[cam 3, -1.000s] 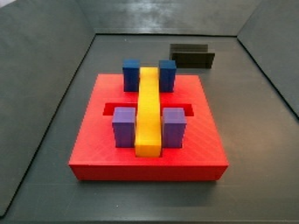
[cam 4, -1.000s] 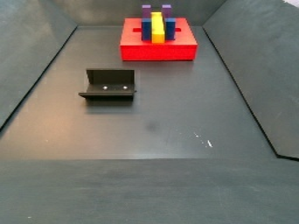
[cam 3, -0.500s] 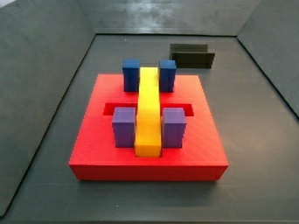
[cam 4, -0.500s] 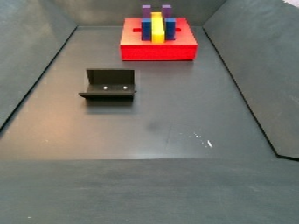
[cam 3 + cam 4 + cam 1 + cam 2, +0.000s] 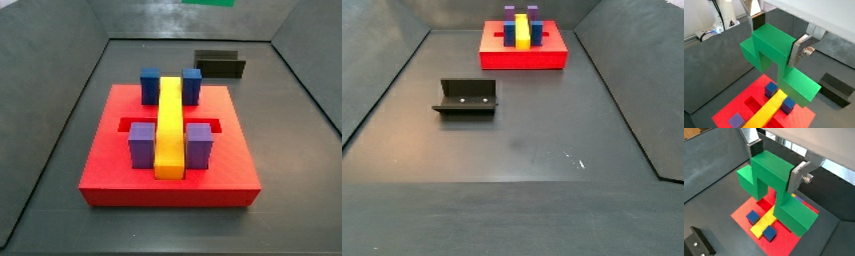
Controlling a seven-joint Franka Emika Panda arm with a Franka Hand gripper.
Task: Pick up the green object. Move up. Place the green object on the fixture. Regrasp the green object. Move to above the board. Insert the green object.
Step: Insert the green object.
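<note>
The gripper (image 5: 777, 50) is high above the board (image 5: 120, 180), and its flat silver fingers (image 5: 801, 174) are closed tight on the green object (image 5: 774, 60). In both wrist views the green object (image 5: 774, 183) hangs in the air, right over the red board (image 5: 747, 210) with its yellow bar (image 5: 765, 222) and blue posts (image 5: 771, 89).

I think the hard part is next: going down. The green piece has a notch, and it has to fit over the yellow bar (image 5: 170, 125) between the posts. If it is a bit turned or off to one side, it could bump a blue post (image 5: 150, 85) or sit on top of the bar and get stuck. It could also slip in the fingers if it is pushed down too hard.

The fixture (image 5: 466, 98) stands bare on the floor, well apart from the board.

In a side view a thin strip of green (image 5: 207, 3) now shows at the very top edge. Half a second ago it was not there, so the piece is coming into sight above the board.
</note>
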